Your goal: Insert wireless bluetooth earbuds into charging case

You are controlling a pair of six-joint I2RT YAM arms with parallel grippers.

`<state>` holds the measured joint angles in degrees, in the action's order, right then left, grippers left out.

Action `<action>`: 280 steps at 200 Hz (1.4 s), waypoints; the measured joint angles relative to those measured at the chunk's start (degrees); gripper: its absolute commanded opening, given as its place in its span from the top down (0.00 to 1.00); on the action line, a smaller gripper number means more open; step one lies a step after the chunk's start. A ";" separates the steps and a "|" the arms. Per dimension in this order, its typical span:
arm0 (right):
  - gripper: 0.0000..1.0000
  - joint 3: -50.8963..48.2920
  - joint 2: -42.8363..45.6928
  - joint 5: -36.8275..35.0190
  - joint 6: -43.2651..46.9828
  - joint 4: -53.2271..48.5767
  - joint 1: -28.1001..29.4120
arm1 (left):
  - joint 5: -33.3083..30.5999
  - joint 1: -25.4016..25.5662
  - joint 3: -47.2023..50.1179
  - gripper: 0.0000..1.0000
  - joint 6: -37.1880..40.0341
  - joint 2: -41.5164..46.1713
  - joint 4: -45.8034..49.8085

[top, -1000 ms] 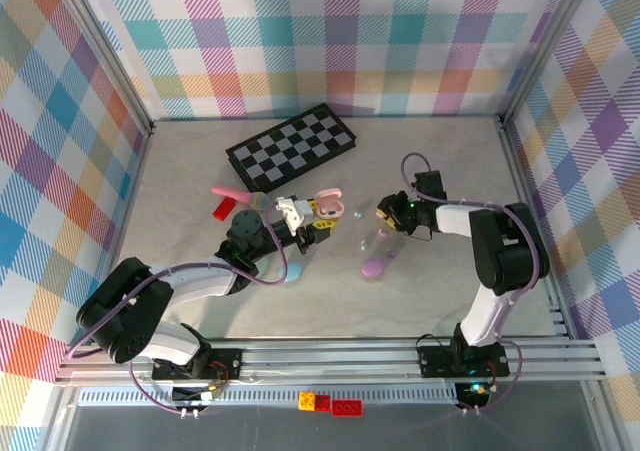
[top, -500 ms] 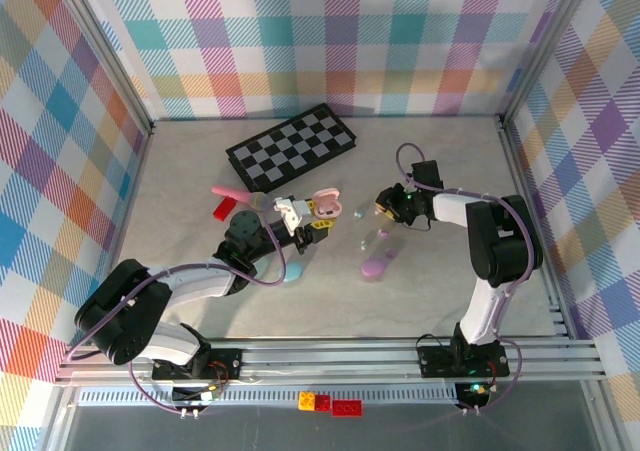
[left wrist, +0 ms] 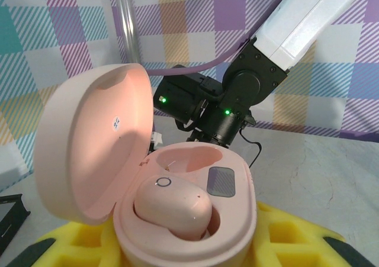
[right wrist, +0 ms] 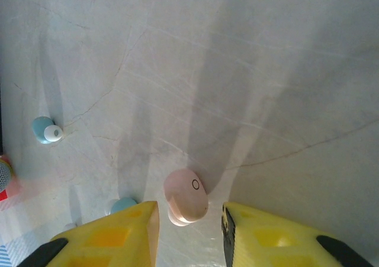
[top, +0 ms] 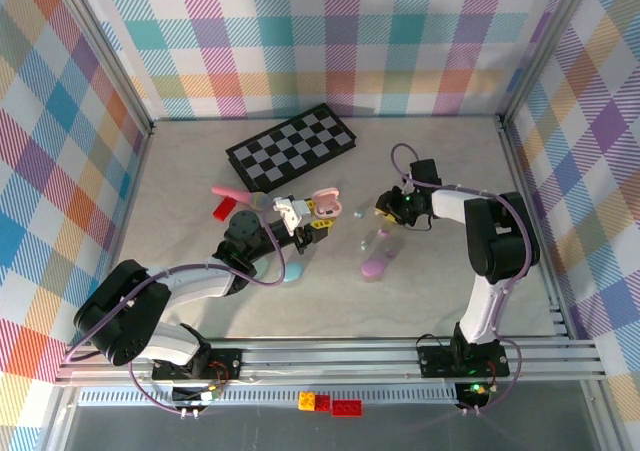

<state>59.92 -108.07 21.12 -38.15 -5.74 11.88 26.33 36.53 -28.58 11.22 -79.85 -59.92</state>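
Between the spread yellow fingers (right wrist: 112,237) of the right gripper (right wrist: 189,231) a pink earbud (right wrist: 185,196) lies loose on the grey table (right wrist: 266,71), with a clear gap to the finger on either side. To its left, just beside the left finger, sits a bluish earbud (right wrist: 123,205), and another bluish bud (right wrist: 46,129) lies farther left and farther away.

Left of the right gripper in the top view, the left gripper (top: 318,214) pinches the pink charging case (left wrist: 183,219) between its own yellow fingers. The case's lid (left wrist: 89,142) stands open to the left. A second pink earbud (left wrist: 172,208) rests in the near slot, while the far slot (left wrist: 189,157) is empty.

Nearer the arm bases, a purple case (top: 377,263) lies right of centre and a blue case (top: 293,273) sits by the left arm. A checkerboard (top: 290,149) lies at the far side of the table.
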 measured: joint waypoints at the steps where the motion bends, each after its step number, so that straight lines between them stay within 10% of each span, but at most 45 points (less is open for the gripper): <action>1: 0.64 0.02 0.00 0.04 0.07 0.00 0.00 | -0.02 0.00 0.00 0.66 0.00 0.00 0.00; 280: 0.79 4.31 0.11 2.69 7.63 -9.07 2.62 | 0.07 0.00 0.22 0.66 0.00 0.00 -0.15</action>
<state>64.23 -107.96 23.81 -30.52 -14.81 14.50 26.39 36.53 -28.36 11.22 -79.85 -60.07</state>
